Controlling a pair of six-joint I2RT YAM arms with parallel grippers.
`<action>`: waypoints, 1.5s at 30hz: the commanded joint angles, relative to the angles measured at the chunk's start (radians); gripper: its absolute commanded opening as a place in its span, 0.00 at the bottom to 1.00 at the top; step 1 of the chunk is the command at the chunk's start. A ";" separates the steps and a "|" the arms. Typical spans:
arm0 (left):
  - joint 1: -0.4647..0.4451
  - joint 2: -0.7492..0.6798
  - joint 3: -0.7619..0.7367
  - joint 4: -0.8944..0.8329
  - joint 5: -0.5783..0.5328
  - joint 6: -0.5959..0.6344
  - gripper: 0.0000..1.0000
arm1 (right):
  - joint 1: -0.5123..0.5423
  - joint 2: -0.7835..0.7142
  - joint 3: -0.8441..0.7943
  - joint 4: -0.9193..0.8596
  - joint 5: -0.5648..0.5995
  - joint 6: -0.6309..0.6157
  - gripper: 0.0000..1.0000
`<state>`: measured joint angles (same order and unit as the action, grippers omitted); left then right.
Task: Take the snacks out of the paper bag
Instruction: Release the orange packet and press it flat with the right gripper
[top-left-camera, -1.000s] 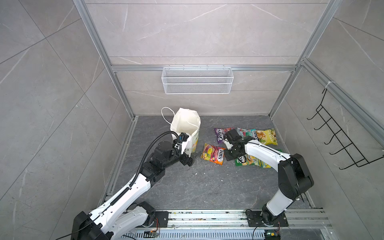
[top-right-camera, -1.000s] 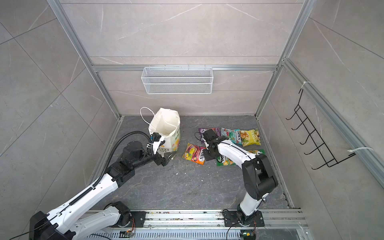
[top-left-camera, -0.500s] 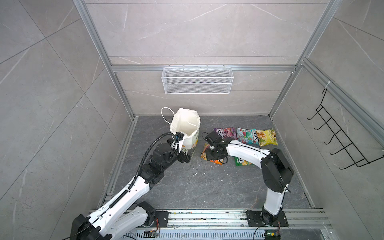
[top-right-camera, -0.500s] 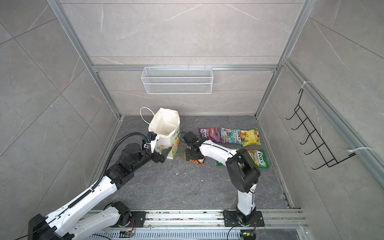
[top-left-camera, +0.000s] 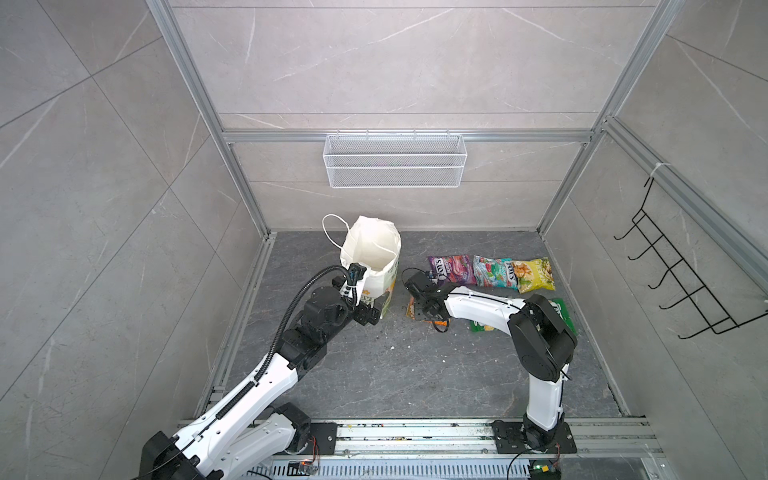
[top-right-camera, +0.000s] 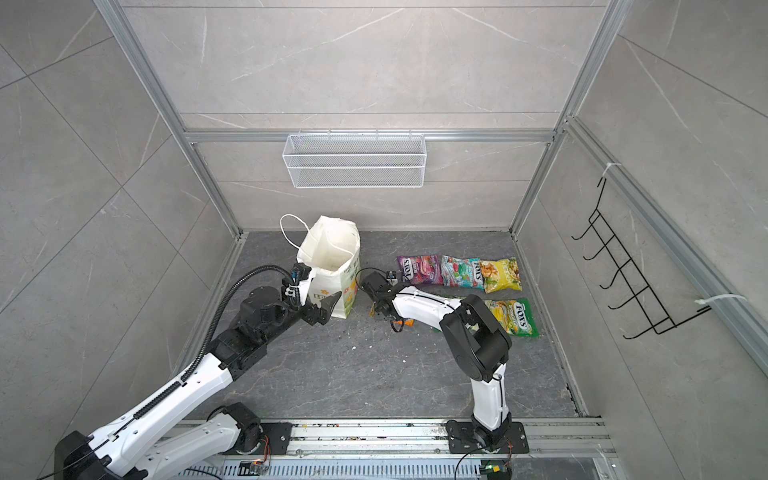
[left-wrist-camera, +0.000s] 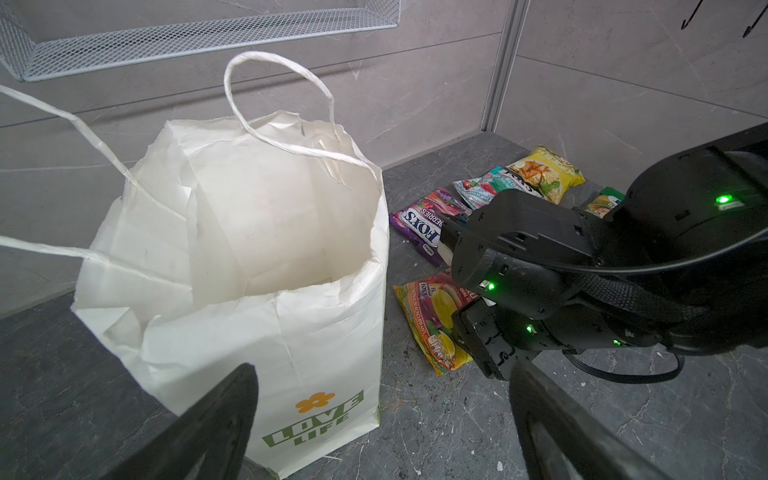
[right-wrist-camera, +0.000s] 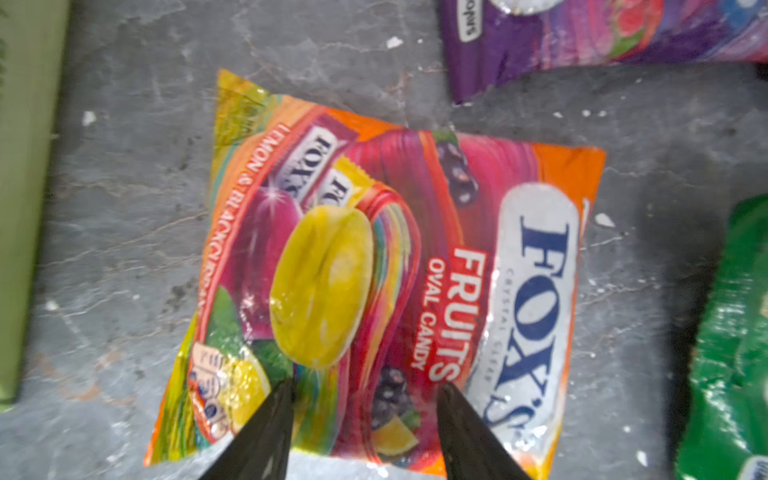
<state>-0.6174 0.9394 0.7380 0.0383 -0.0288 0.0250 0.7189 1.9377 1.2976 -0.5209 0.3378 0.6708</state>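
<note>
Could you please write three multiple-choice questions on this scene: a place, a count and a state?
1. Where is the orange-yellow packet? A. inside the paper bag; B. on the floor beside it; C. under it.
2. How many packets form the back row? A. three; B. two; C. five.
3. The right claw is: A. shut on that packet; B. inside the bag; C. open over that packet.
Answers: B, it lies flat beside the bag's base; A, purple packet, teal packet, yellow chip bag; C, its fingers stand apart above the flat packet.
</note>
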 joint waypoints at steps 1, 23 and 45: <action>-0.002 0.002 0.009 0.050 -0.019 -0.013 0.96 | 0.000 -0.033 -0.059 -0.036 0.053 0.033 0.56; -0.003 -0.014 0.016 0.054 -0.009 0.003 0.96 | -0.080 -0.176 -0.015 0.028 -0.082 -0.086 0.91; -0.003 0.002 0.001 0.079 0.059 0.009 0.97 | -0.154 0.116 0.180 -0.121 -0.096 -0.197 0.87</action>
<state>-0.6174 0.9421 0.7265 0.0566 0.0044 0.0231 0.5797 2.0300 1.4673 -0.5774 0.2100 0.4232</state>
